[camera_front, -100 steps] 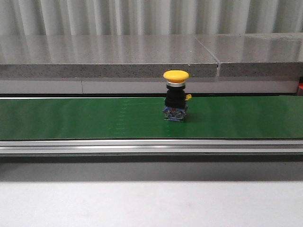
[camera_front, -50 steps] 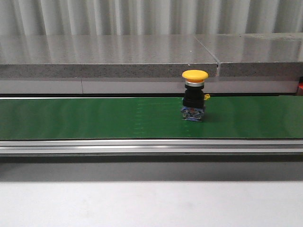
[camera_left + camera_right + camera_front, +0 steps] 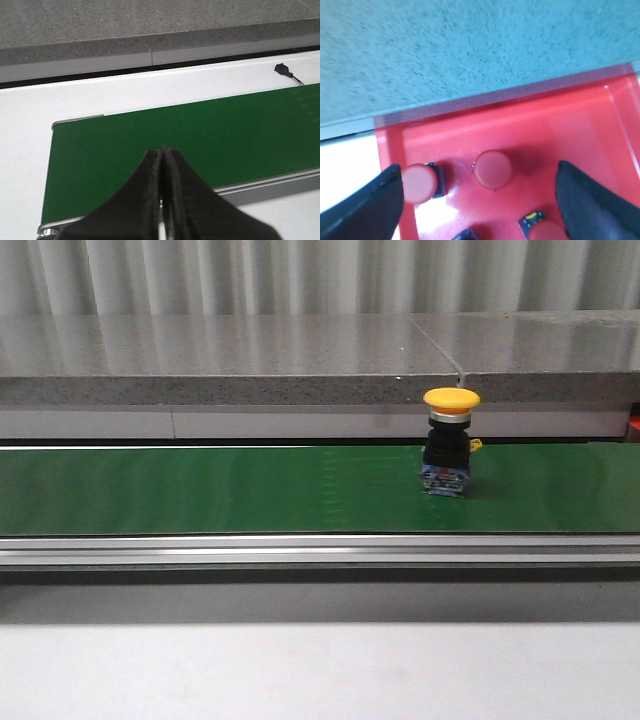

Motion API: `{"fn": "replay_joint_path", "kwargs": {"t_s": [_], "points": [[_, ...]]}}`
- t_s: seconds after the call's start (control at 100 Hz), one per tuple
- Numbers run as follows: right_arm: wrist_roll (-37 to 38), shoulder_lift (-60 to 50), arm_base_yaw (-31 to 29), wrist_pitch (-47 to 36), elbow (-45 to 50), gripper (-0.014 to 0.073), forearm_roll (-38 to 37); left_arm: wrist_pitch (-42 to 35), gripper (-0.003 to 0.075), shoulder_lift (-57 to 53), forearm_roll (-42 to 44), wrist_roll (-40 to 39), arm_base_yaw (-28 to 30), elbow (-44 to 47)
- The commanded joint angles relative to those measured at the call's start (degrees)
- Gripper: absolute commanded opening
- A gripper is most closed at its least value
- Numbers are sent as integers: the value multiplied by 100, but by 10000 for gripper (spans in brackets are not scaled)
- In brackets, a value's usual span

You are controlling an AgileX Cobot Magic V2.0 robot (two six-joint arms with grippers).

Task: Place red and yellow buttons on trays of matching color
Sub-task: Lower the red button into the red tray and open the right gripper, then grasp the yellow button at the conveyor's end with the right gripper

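Conveyor belt (image 3: 200,490), green, runs across the front view from left to right, bordered by a metal rail (image 3: 300,550) on the near side and a grey stone counter (image 3: 220,355) on the far side. One yellow button (image 3: 450,440) stands upright on the belt, right of centre. Its yellow mushroom cap sits on top, a black body lies below it, and a blue contact block forms the base touching the belt. No arm appears in the front view.

Left gripper (image 3: 162,165): the two dark fingers are pressed together with no gap at the tips, holding nothing. It hangs above the near edge of the belt (image 3: 190,140), close to the belt's end, where the white surface (image 3: 25,150) begins. A small black connector with a thin wire (image 3: 285,70) lies on the white surface beyond the belt.

Right gripper (image 3: 480,200): the fingers (image 3: 370,205) are spread wide, one at each side of the view, with nothing between them. It is positioned above the red tray (image 3: 560,130). The tray contains red buttons: one (image 3: 492,169) upright near the middle, one (image 3: 419,183) at the tray's edge beside a finger, and another (image 3: 545,231) partly cut off by the frame edge. The view is blurred, so finer detail cannot be determined.
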Motion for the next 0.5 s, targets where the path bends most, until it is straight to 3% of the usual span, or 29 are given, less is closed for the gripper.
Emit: {"fn": "replay_joint_path", "kwargs": {"t_s": [0.0, 0.25, 0.49], "points": [[-169, -754, 77, -59, -206, 613, 77, -379, -20, 9, -159, 8, -46, -146], [-381, -1774, 629, 489, 7, 613, 92, -379, -20, 9, -159, 8, -46, -146], [-540, -2843, 1220, 862, 1184, 613, 92, -379, -20, 9, -159, 8, -46, -146]]}}
